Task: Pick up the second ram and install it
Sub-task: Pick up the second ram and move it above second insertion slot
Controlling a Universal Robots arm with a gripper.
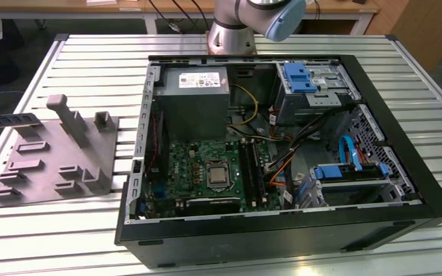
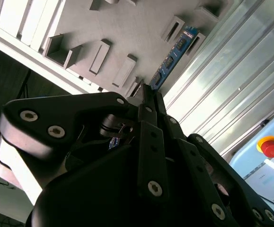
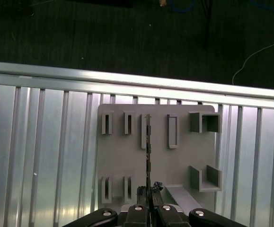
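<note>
1. The gripper [image 2: 148,92] has its black fingers pinched shut on one end of the memory stick [image 2: 174,52], over the grey holder tray [image 2: 127,28].
2. The stick is a thin, flat, blue board with a row of black chips, and it reaches straight out from the fingertips.
3. The second wrist view gives its flat face. In the first wrist view the stick [image 3: 148,151] is seen edge-on as a thin dark line from the gripper [image 3: 149,189] across the tray [image 3: 122,161].
4. It seems to hang clear of the tray's slots, though from these angles I can't be sure.
5. In the exterior view the tray [image 1: 52,167] lies on the slatted metal table [image 1: 90,63]. Just beside it, on the exterior view's right, stands the open computer case [image 1: 405,167] with its green motherboard [image 1: 182,167].
6. In the first wrist view the table's edge [image 3: 127,78] runs just beyond the tray, with dark floor past it.
</note>
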